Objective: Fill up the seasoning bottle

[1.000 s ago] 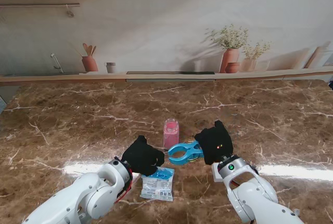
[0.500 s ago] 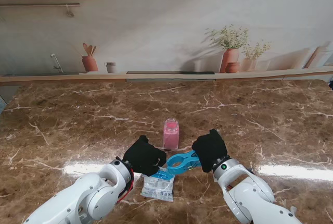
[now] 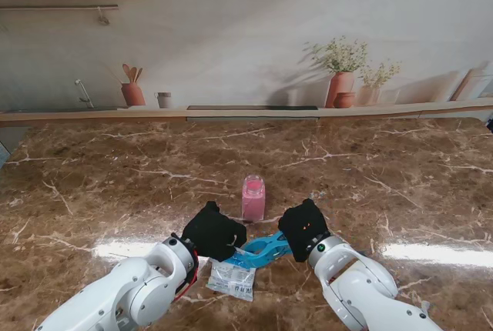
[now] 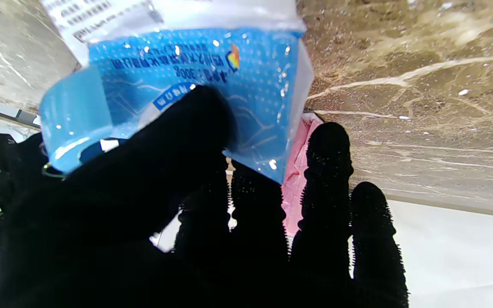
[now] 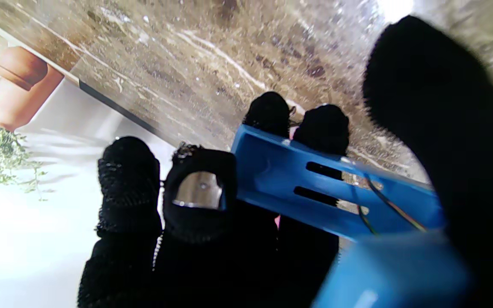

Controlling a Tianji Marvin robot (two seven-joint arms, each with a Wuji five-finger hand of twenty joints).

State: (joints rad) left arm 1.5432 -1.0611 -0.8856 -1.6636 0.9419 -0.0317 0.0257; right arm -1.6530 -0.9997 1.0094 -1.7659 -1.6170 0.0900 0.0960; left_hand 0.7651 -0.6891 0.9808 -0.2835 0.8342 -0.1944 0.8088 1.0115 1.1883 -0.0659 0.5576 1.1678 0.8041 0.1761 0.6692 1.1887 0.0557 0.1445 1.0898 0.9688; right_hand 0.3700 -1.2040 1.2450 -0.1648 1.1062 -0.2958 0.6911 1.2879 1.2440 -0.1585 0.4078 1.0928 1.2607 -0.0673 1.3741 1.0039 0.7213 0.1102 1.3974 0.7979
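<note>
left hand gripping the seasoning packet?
Yes: in the left wrist view the left hand pinches the blue packet.

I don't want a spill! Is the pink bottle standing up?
Yes, upright. The pink bottle stands straight on the table, just beyond both hands.

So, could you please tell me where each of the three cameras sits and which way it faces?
Stand view: above the shoulders, looking down at the marble table; both arms, left hand and right hand show.
Left wrist view: looks along the fingers, which pinch the blue seasoning bag.
Right wrist view: looks along the fingers around the blue clamp.
Stand and left wrist views share the pink bottle.
</note>
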